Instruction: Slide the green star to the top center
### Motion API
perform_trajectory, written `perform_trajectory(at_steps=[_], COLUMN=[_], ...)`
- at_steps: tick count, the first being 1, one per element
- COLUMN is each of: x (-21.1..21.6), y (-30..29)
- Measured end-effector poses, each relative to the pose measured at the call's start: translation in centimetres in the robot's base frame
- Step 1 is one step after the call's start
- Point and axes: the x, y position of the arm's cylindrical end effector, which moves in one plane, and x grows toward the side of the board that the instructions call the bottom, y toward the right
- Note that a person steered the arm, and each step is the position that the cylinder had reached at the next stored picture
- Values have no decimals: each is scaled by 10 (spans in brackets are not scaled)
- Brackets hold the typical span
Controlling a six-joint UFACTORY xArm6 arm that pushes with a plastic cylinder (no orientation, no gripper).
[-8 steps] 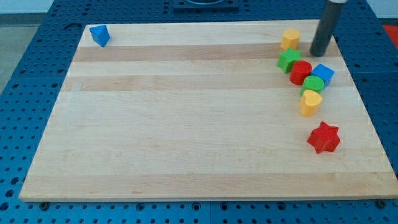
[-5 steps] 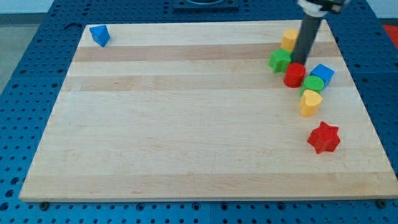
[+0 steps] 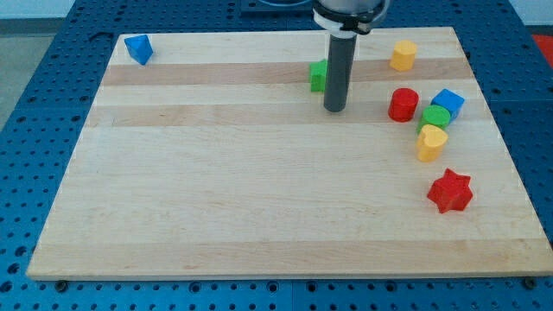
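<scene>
The green star [image 3: 318, 75] lies near the board's top, a little right of centre, partly hidden behind my rod. My tip [image 3: 334, 109] rests on the wooden board [image 3: 216, 190] just below and to the right of the star, close to it or touching; I cannot tell which.
A blue block [image 3: 138, 48] sits at the top left corner. At the view's right are a yellow block [image 3: 403, 54], a red cylinder [image 3: 403, 104], a blue cube [image 3: 448, 102], a green block [image 3: 435, 117], a yellow heart-like block [image 3: 431, 142] and a red star [image 3: 450, 191].
My tip swept left from the top right corner. The green star slid left with it, away from the cluster. The red cylinder shifted slightly left.
</scene>
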Motion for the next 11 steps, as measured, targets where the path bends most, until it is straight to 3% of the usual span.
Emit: perform_trajectory(at_steps=[2, 3, 5, 8, 9, 10, 11], x=[-65, -76, -36, -77, -59, -36, -49], y=[0, -7, -15, -44, -44, -26, 15])
